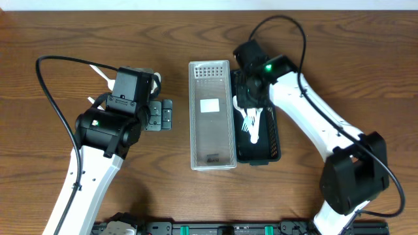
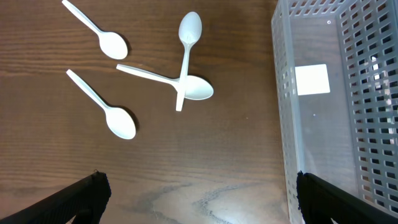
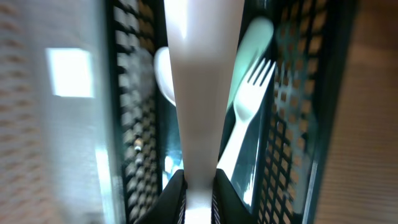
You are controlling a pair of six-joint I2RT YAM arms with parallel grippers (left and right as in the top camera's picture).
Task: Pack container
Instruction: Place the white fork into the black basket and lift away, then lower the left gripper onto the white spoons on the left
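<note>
Roughly, I'd call this packing job partway done. Nearest to me, the black basket (image 1: 261,158) lies right of centre, and white cutlery (image 1: 252,127) is already lying in it. Through the right wrist camera I can pick out one fork (image 3: 247,106) and one spoon bowl (image 3: 163,76), plus a blurred piece I can't name, so I won't give a firm count of what's packed.

Over the basket's far half, the right gripper (image 3: 199,190) has its jaws clamped on the handle of a white utensil (image 3: 202,87). Its head is out of view, so I can't tell whether it is a fork or a spoon. Just left of the basket sits one clear container (image 1: 193,130) with a white label (image 1: 209,106) on its floor and no cutlery that I can see.

Left of that, the left gripper (image 2: 202,199) hovers over the bare table (image 2: 236,155) with its jaws spread wide, holding nothing. Farther out beyond it lie four loose spoons (image 2: 118,121), two of them crossed and touching, the other two apart.

My judgement: the held piece needs releasing into the basket, and then those four spoons are what's left.
</note>
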